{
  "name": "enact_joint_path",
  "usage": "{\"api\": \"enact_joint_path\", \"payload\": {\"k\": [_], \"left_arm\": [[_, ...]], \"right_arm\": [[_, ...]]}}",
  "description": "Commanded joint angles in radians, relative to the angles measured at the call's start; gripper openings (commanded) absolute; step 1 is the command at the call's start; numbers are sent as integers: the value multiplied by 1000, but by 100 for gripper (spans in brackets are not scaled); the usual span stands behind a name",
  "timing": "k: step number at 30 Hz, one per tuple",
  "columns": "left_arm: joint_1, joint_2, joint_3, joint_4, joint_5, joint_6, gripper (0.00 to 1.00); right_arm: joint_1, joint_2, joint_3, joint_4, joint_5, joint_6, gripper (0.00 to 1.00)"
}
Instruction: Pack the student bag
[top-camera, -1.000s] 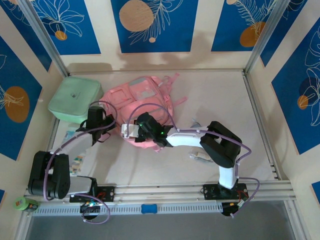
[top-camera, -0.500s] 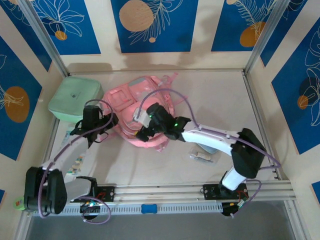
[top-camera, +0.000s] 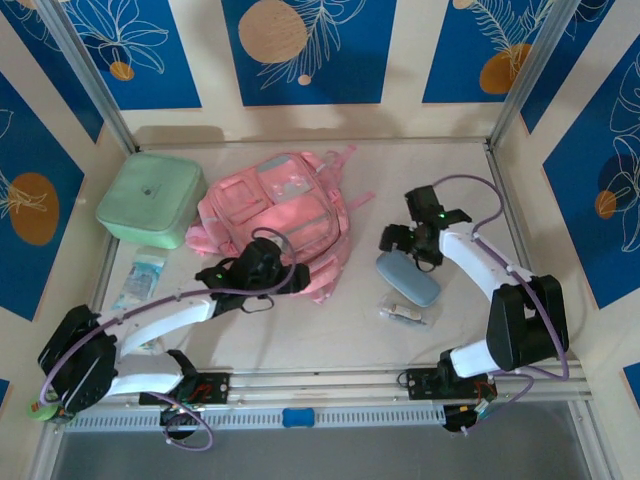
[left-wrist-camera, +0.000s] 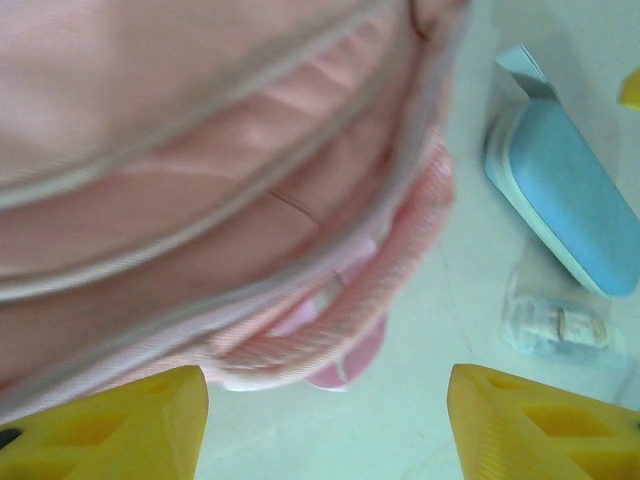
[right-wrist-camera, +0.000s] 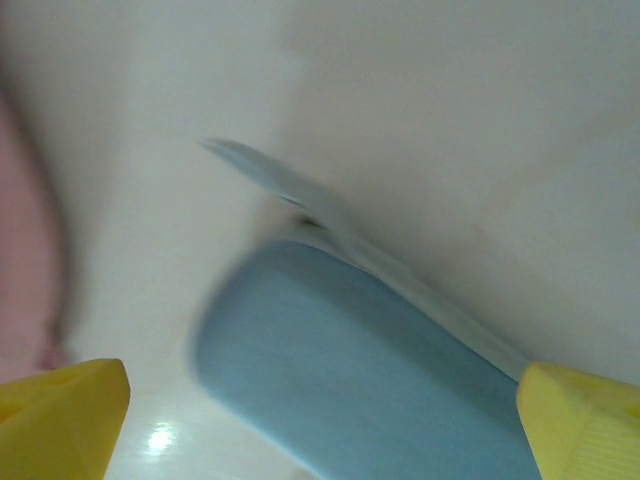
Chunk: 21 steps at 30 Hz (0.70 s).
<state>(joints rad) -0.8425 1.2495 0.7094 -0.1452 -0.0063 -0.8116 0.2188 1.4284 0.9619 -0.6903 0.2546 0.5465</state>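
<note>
Now, the student bag (top-camera: 275, 215) lies flat at upper centre of the overhead view, pockets up, and both arms have let go of it: a second ago each gripper was shut at its lower edge. The left gripper (top-camera: 262, 268) remains at that lower hem with its jaws apart and nothing between them. Its wrist view shows the pink hem just above the fingers (left-wrist-camera: 120, 430). The right gripper (top-camera: 415, 235) has swung to the right of frame and hangs over the blue pencil case (top-camera: 407, 278), jaws spread wide and empty.

Judgement: bag handling has paused and loading is next. Whether the bag's mouth is open cannot be told.

Clearances:
- The mint box (top-camera: 150, 200) sits just beside the bag at upper left.
- Bare table (top-camera: 430, 180) separates the bag from the pencil case.
- The clear packet (top-camera: 405, 312) lies just below the case.
- Open room remains at upper right
</note>
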Motion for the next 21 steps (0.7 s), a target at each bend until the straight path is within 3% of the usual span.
{"api": "enact_joint_path", "payload": {"k": [1,7,13,16,21], "left_arm": [[-60,55,43,67,-53,-42,65],[-124,149,88,118,-55,-53,65],[-135,177,97,121,-71,-55,67],[-135,177,95,105,-98,-61,68],[-135,168,81,107,-131,-61,69]], "right_arm": [[-91,-51,-71,-59,-81,108,99],[-155,-82,-187,-36,-123,185,99],[-139,-99,-267,8,-235,233,99],[-83,-120,-287,28,-279,287,99],[99,-172,-276,51,-282,401,99]]}}
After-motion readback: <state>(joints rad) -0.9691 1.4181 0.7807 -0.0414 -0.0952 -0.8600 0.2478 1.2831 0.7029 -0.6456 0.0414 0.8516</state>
